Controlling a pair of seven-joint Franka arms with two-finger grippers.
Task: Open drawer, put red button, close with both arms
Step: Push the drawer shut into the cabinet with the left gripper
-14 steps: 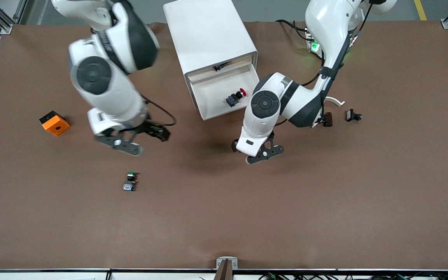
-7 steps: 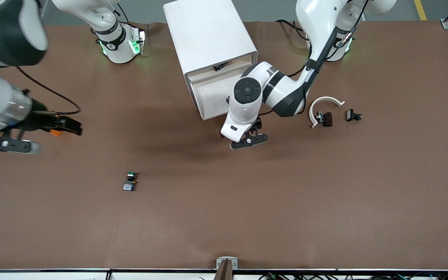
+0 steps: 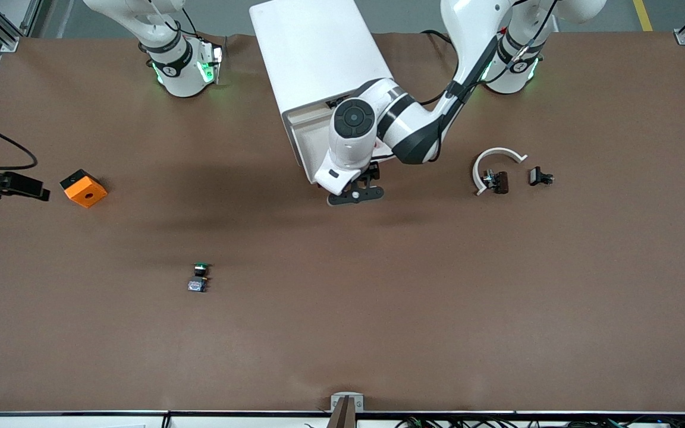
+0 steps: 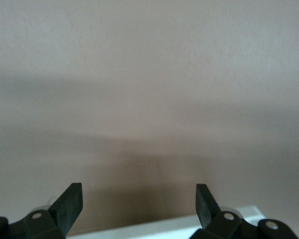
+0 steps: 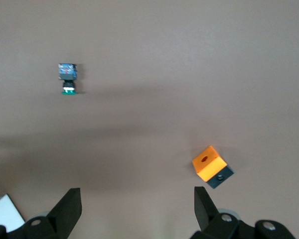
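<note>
Just before the drawer [image 3: 310,151] front hangs the left tool [image 3: 355,195], fingers apart.

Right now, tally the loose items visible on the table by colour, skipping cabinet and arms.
Orange: 1, block
Green-capped: 1, button
White: 1, curved piece
Black: 2, clip beside the curved piece, clip farther from the left arm's end
Total: 5
</note>
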